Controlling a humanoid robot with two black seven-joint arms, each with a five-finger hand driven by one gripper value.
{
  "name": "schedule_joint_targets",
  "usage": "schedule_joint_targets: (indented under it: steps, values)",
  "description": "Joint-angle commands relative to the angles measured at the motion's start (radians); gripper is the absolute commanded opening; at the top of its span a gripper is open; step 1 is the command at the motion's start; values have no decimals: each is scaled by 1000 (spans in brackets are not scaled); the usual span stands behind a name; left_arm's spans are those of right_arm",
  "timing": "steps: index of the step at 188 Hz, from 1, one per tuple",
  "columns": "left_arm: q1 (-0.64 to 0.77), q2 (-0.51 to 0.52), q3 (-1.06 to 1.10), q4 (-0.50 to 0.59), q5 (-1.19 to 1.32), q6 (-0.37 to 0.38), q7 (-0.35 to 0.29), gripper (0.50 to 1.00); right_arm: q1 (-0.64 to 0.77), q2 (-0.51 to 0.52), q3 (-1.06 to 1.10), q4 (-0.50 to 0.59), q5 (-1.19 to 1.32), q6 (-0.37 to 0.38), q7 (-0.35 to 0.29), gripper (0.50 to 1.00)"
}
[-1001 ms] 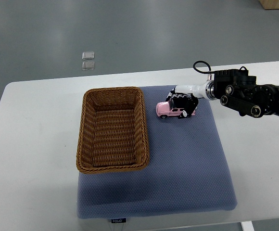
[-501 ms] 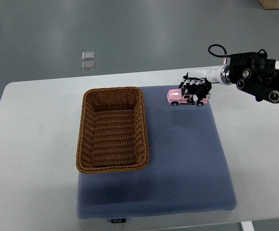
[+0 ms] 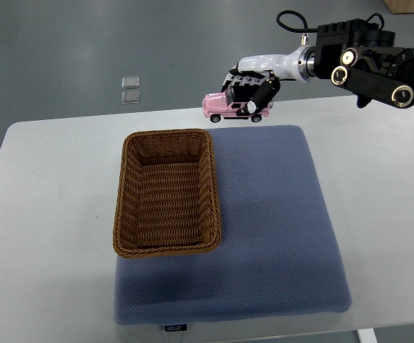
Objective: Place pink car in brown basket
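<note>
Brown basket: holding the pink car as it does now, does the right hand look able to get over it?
Probably yes. The right hand holds the pink car in the air beyond the brown basket's far right corner, and nothing stands between them.

A single top view looks steeply down from the robot's own side, facing away across the white table (image 3: 50, 214), which fills most of the frame from edge to edge. The grey floor runs along the upper part. The blue mat (image 3: 278, 236) and brown basket (image 3: 125, 214) sit near the centre at middle distance. No second view is present, so no part of the scene is shared
</note>
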Motion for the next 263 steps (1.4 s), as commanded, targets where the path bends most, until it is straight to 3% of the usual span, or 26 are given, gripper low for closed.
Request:
schedule_joint_targets:
  steps: [1, 41, 176, 202, 220, 228, 251, 263]
  values:
    - [0, 0, 1, -1, 1, 0, 0, 1000, 17, 107, -2, -27, 33, -10, -2, 500]
    - [0, 0, 1, -1, 1, 0, 0, 1000, -10, 287, -27, -121, 32, -24, -4, 500]
    - [-6, 0, 1, -1, 2, 0, 0, 1000, -177, 287, -54, -203, 18, -154, 4, 500]
    - [-8, 0, 2, -3, 2, 0, 0, 1000, -188, 287, -54, -203, 18, -177, 4, 601]
    - [-8, 0, 2, -9, 1, 0, 0, 1000, -187, 287, -51, -203, 23, -184, 6, 780]
    - [-8, 0, 2, -12, 1, 0, 0, 1000, -184, 287, -50, -203, 24, -181, 6, 827]
    - [-9, 0, 2, -12, 1, 0, 0, 1000, -179, 287, -48, -202, 30, -176, 6, 893]
    - [-9, 0, 2, -12, 1, 0, 0, 1000, -177, 287, -47, -202, 30, -173, 6, 901]
